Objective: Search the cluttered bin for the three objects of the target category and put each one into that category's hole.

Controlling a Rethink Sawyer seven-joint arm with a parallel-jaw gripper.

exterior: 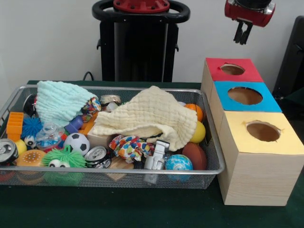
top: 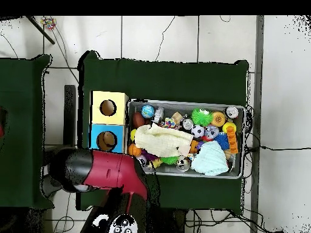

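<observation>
Cream cloth (exterior: 151,118) over toys, mint cloth (exterior: 59,100) far corner, soccer ball (exterior: 76,143), green fuzzy toy (exterior: 64,158), can (exterior: 97,156), blue box (exterior: 244,97) btwn others, yellow box (exterior: 261,156).

**Red arm, black pedestal**

The arm (top: 106,170) is glossy red with black rounded joints. Its pincer (exterior: 242,33) has a red housing and dark fingers. The pedestal (exterior: 140,40) is black, topped by a red cap.
</observation>
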